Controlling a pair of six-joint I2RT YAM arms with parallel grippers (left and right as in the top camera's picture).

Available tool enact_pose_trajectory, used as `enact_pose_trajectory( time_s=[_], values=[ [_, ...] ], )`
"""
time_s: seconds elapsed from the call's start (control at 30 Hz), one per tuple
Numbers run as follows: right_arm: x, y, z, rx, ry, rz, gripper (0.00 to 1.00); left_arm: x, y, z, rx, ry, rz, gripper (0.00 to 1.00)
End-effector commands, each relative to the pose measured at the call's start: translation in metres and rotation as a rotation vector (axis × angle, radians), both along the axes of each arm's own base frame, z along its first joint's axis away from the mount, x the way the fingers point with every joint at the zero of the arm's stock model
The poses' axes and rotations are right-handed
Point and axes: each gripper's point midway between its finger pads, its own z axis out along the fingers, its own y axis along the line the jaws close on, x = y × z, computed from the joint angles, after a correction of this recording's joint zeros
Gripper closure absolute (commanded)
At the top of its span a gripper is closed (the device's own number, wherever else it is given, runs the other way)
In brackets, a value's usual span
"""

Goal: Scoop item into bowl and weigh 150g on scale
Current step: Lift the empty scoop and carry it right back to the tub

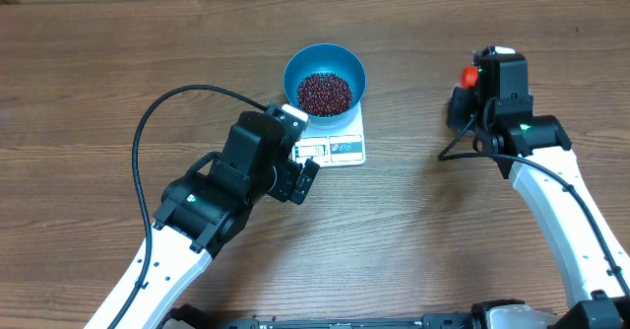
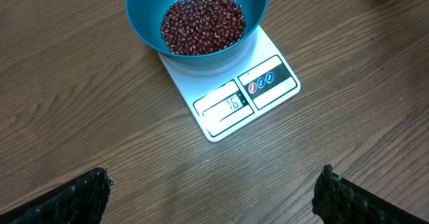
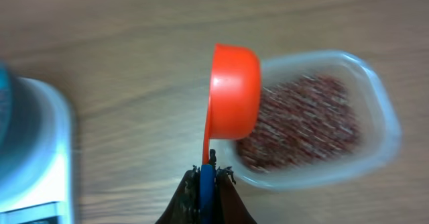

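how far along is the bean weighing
Done: a layer of red beans sits in the blue bowl on the white scale, whose display seems to read 76. In hand: the right end effector is shut on the handle of the orange scoop, by the clear tub holding more beans. Still to do: more scoops until it shows 150.

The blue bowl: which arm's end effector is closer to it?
Left. The left end effector hovers open beside the scale under the blue bowl; the right end effector, gripping an orange scoop, is far off.
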Motion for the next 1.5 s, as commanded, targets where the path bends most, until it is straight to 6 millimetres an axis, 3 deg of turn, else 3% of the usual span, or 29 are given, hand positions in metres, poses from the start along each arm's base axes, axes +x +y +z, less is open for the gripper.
enact_pose_trajectory(
  time_s=[0.0,0.2,0.37,0.43,0.63,1.03,1.3,1.47],
  values=[
    [-0.010,-0.033,0.013,-0.136,-0.016,-0.133,0.96,0.000,-0.001,-0.004,0.006,0.006,0.004,0.00],
    [-0.019,-0.046,0.010,-0.162,0.014,-0.189,0.96,0.000,-0.001,-0.004,0.006,0.006,0.005,0.00],
    [-0.029,-0.077,0.005,-0.165,0.056,-0.266,0.96,0.000,-0.001,-0.004,0.006,0.006,0.005,0.00],
    [-0.029,-0.080,0.002,-0.126,0.064,-0.256,0.96,0.000,-0.001,-0.004,0.006,0.006,0.005,0.00],
    [-0.026,-0.069,-0.004,-0.017,0.085,-0.140,0.96,0.000,-0.001,-0.004,0.006,0.006,0.005,0.00],
    [-0.019,-0.065,-0.005,-0.171,0.111,0.109,0.96,0.000,-0.001,-0.004,0.006,0.006,0.005,0.00],
    [-0.013,-0.066,-0.045,-0.182,0.219,0.154,0.96,0.000,-0.001,-0.004,0.006,0.006,0.005,0.00],
    [-0.008,-0.066,-0.055,-0.179,0.235,0.156,0.96,0.000,-0.001,-0.004,0.006,0.006,0.004,0.00]
  ],
)
